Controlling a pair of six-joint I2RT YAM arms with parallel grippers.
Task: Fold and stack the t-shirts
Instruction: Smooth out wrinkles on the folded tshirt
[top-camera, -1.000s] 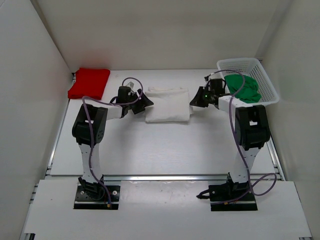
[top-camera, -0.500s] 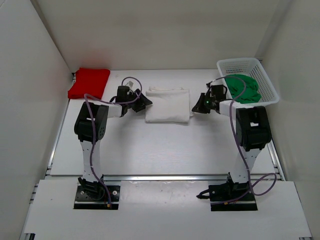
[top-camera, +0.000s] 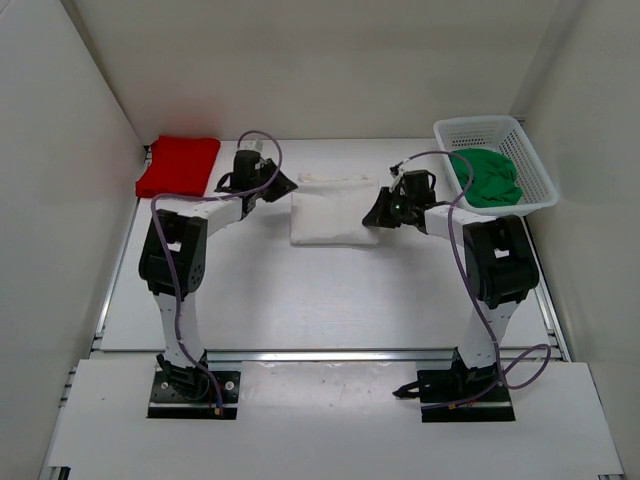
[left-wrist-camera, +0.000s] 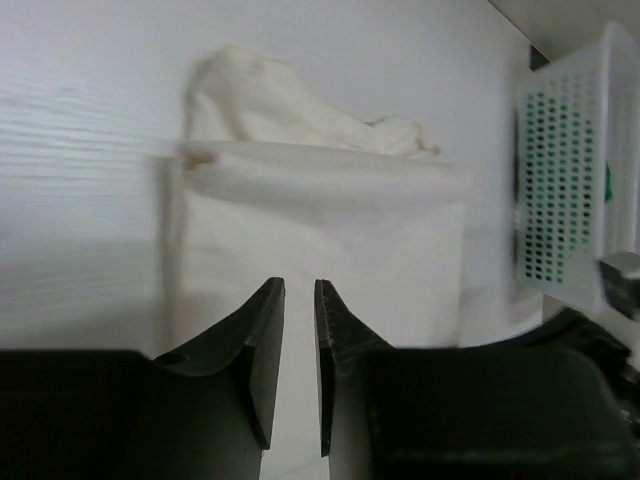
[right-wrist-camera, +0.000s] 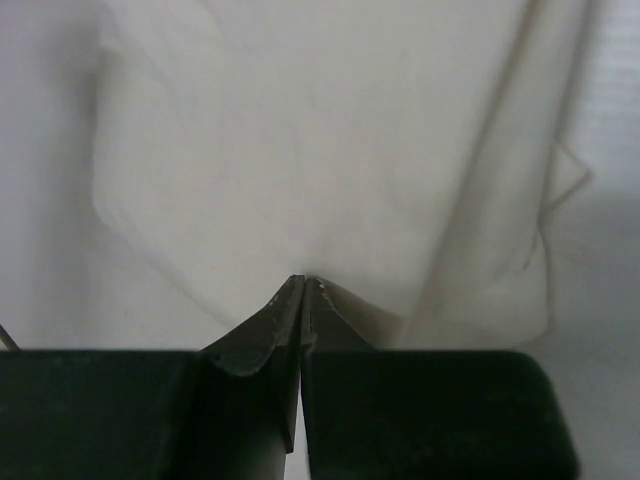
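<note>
tabletop scene from above: three t-shirts, one basket, two grippers. one red t-shirt (top-camera: 178, 165) lies folded in the far left corner of the table (top-camera: 300, 290). one white t-shirt (top-camera: 330, 210) lies folded flat at the middle of the far side. one green t-shirt (top-camera: 488, 180) sits crumpled inside the white mesh basket (top-camera: 530, 160) at the far right. the left gripper (left-wrist-camera: 298, 285) is at the white t-shirt's left edge, its two jaws a narrow slit apart; whether cloth lies between them cannot be told. the right gripper (right-wrist-camera: 303, 280) is at the same shirt's right edge, its jaws pressed together on the cloth, which puckers at the tips.
</note>
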